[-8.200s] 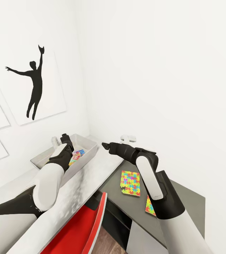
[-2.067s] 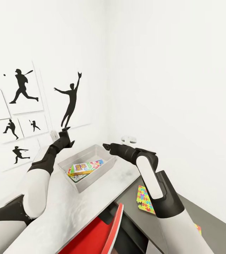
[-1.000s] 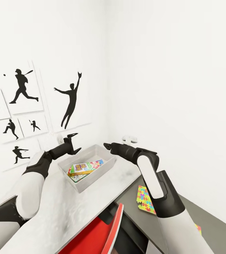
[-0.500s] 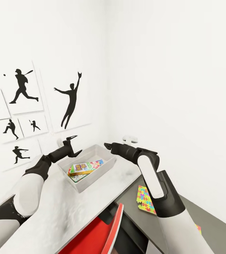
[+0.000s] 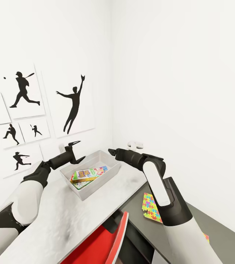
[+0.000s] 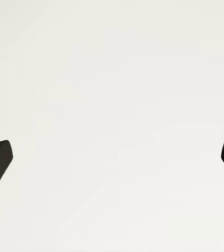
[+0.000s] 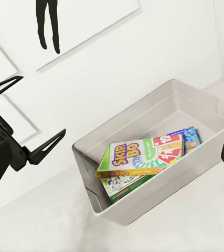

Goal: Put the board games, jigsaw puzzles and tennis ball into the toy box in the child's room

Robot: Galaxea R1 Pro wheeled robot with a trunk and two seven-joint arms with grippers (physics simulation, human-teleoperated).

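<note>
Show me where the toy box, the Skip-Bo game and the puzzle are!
toy box (image 5: 81,193): head view, on its near grey wall.
Skip-Bo game (image 7: 138,155): right wrist view, on the green lid.
puzzle (image 5: 150,209): head view, on its patterned top, on the dark lower table.

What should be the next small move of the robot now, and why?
Probably move the open right gripper back and down toward the jigsaw puzzle on the lower grey table. The toy box already holds board games, and the open left gripper holds nothing, while the puzzle lies outside the box.
</note>
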